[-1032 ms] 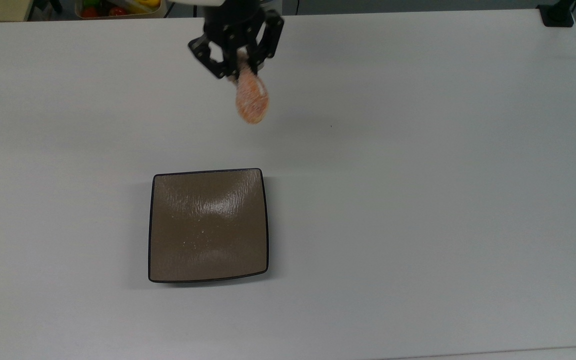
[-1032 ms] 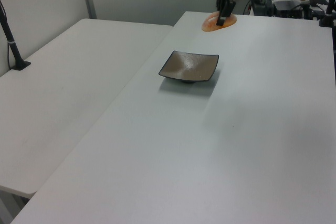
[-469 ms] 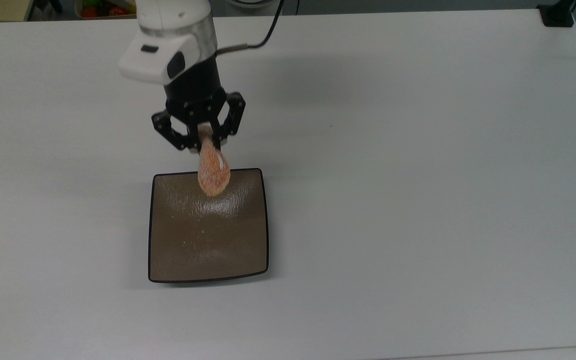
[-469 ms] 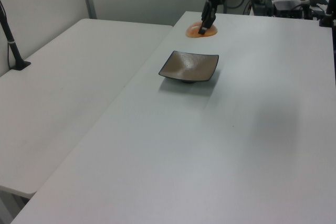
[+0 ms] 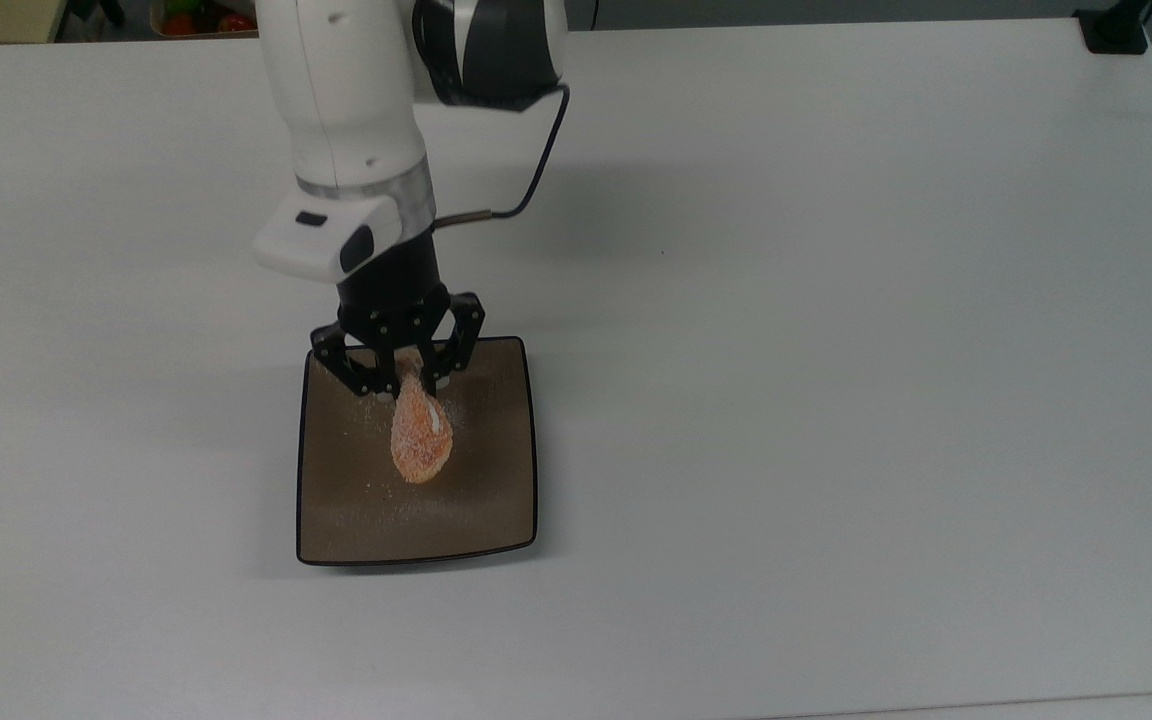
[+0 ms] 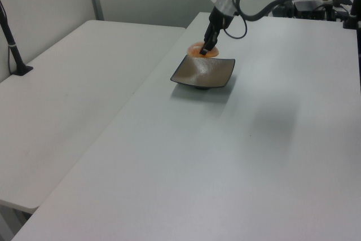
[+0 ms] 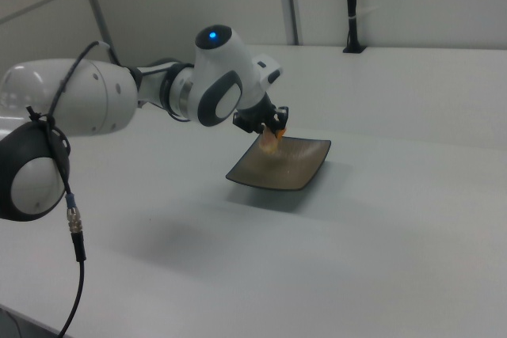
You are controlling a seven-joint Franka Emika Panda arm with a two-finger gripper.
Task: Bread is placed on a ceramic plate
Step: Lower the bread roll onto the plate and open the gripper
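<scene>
Arm (image 5: 346, 120) angled down, bread (image 5: 421, 435) over ceramic plate (image 5: 496, 500)

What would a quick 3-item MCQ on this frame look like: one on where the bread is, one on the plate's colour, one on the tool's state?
1. Where is the bread?
A. Lying on the bare table far from the plate
B. Held over the ceramic plate
C. Inside a bowl

2. What colour is the ceramic plate?
A. Brown with a black rim
B. White
C. Bright blue

3. What state is the tool in?
A. Open and away from the bread
B. Shut on the bread
C. Shut on the plate's rim

Answers:
1 B: the top view shows the bread hanging from the tool, within the plate's outline.
2 A: the glossy brown surface and thin dark edge show in the top view.
3 B: the fingers pinch the bread's upper end in the top view, and the right view shows it hanging from them above the plate.
</scene>
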